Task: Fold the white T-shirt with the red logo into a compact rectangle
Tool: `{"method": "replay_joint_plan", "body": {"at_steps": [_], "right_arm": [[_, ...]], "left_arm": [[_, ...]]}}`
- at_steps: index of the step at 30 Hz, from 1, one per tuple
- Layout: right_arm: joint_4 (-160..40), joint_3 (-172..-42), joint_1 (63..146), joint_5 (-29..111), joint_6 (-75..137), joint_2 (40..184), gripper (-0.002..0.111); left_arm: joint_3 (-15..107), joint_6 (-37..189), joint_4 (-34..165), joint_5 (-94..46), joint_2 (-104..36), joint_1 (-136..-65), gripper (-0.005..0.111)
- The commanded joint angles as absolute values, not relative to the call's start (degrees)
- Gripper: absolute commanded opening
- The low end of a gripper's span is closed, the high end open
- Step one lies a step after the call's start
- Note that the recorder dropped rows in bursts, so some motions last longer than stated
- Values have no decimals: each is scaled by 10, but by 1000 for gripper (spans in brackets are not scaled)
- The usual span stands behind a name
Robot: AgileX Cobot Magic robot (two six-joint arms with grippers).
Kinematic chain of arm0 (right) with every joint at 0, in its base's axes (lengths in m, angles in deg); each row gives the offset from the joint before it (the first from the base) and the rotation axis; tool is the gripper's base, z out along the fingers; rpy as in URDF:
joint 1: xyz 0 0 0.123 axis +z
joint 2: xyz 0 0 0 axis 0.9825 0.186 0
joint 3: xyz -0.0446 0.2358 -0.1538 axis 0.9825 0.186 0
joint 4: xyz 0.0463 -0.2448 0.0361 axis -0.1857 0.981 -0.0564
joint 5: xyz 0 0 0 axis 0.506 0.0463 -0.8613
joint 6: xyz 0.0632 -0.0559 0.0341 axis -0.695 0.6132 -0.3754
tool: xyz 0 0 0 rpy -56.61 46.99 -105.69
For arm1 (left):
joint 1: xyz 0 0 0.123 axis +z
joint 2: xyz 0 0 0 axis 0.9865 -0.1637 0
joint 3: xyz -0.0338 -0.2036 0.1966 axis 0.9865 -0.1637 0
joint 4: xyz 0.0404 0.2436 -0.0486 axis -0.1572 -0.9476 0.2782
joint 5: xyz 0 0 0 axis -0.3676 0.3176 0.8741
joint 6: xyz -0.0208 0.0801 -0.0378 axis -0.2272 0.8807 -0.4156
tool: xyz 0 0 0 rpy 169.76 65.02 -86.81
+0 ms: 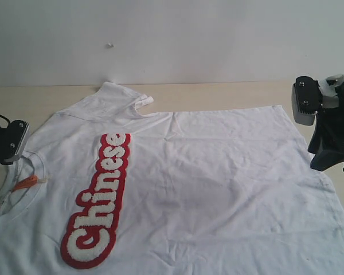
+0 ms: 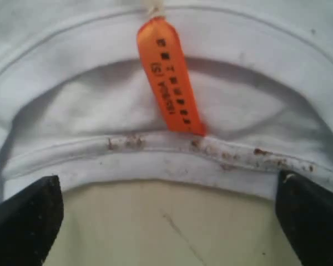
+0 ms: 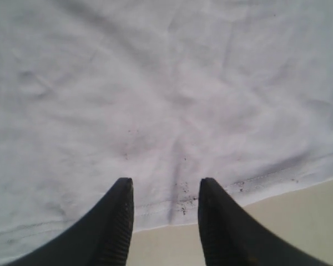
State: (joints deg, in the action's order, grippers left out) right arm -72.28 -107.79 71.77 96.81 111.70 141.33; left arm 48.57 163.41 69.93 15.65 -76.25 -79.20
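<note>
The white T-shirt (image 1: 218, 183) lies spread flat on the table, chest side up, with the red logo (image 1: 97, 200) running along its left part. The ribbed collar (image 1: 37, 172) with its orange tag (image 1: 26, 183) faces the left edge. My left gripper (image 1: 3, 150) hangs at the collar. In the left wrist view it (image 2: 167, 185) is wide open, and the collar (image 2: 155, 160) and tag (image 2: 169, 77) lie just beyond its fingertips (image 2: 39, 205). My right gripper (image 1: 324, 154) hovers over the bottom hem (image 3: 255, 185). It (image 3: 166, 185) is open with nothing between its fingers (image 3: 119, 221).
The tan table (image 1: 229, 94) shows beyond the shirt at the back and as a strip at the right. One sleeve (image 1: 120, 97) points toward the white back wall (image 1: 218, 40). The shirt's lower part runs out of the exterior view.
</note>
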Motion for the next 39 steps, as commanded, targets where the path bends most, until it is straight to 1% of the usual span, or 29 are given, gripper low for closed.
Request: {"method": "replay_joint_plan", "body": {"at_steps": [1,20,29,39], "right_arm": [[-727,-1075,716,954,1132,1413,39],[-726,-1075,716,954,1132,1413,39],[-730,-1075,716,953,1132,1413,39],[-741,-1075,716,955,1132,1413,39]], "left_arm": [[488,1653,705,155,-766,-807,105],[488,1622,668,182,-819,-815,105],[479,1627,649,234,-841,-815,105],[479,1619,621,156,-838,-815,105]]}}
